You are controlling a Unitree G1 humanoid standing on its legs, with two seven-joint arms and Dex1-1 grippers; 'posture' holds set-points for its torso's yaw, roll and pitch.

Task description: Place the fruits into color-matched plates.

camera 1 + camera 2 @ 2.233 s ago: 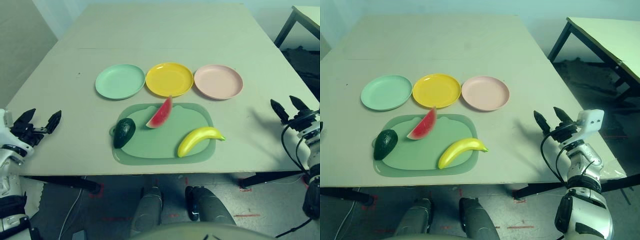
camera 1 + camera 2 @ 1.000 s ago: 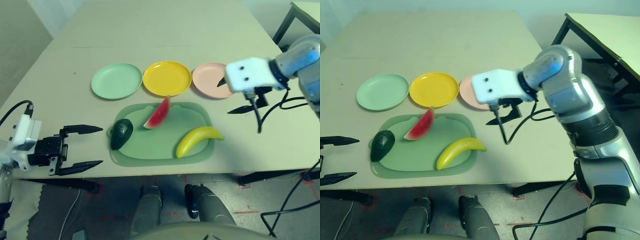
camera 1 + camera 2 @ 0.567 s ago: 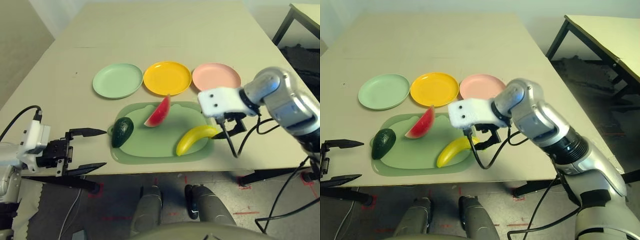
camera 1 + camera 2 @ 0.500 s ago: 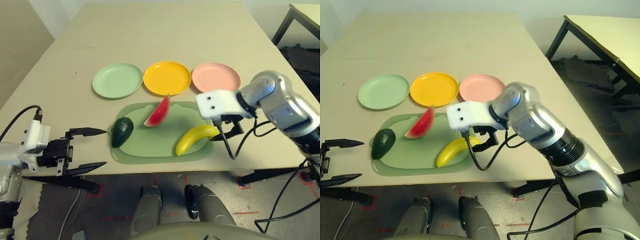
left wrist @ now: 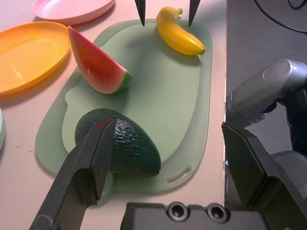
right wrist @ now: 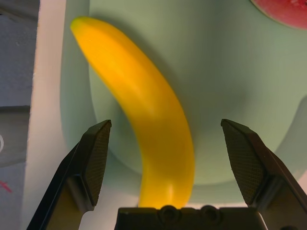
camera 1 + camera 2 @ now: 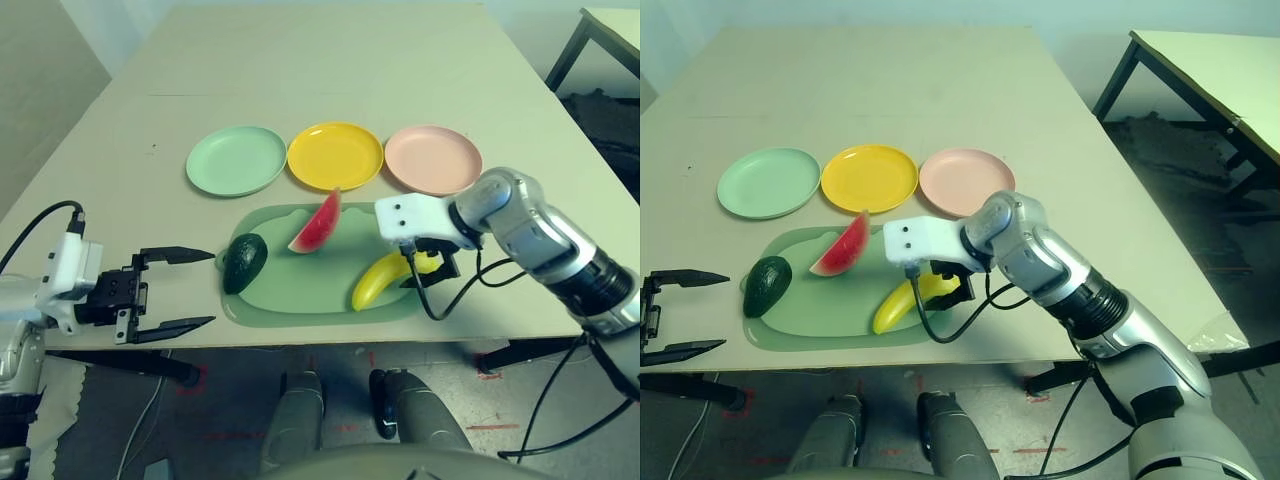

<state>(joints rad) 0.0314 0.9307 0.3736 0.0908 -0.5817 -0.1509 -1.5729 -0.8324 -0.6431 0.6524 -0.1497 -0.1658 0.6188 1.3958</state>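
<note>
Beige table (image 7: 300,90), green mat (image 7: 320,290), mint plate (image 7: 236,160), yellow plate (image 7: 335,155), pink plate (image 7: 433,158)

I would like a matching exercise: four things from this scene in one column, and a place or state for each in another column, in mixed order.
Things:
1. banana
2. avocado
3. pink plate
4. watermelon

Places or states:
A. empty, at the right end of the plate row
B. between the open fingers of the right gripper
C. on the mat's left edge, in front of the left gripper
D. on the mat, nearest the yellow plate

Pairs: 1-B, 2-C, 3-A, 4-D

Banana (image 6: 144,115) between spread fingers (image 6: 93,160) (gaps both sides).
</note>
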